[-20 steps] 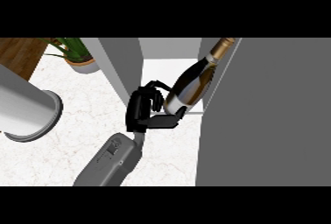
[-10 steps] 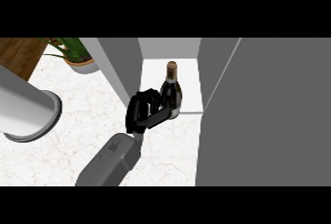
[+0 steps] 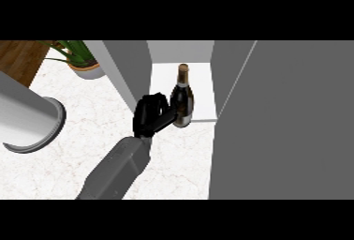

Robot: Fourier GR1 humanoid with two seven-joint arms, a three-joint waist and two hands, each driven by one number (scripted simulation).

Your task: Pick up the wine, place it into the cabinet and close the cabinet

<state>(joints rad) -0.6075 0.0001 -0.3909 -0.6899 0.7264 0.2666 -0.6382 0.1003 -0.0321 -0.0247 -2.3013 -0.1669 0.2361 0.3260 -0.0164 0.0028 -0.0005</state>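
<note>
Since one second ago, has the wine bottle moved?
Yes. The wine bottle has swung from tilted to upright and moved left, away from the grey cabinet door, with the hand around it.

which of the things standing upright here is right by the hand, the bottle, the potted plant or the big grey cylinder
The wine bottle, standing at the cabinet opening, with the hand against its base. The potted plant and grey cylinder sit apart, further left.
</note>
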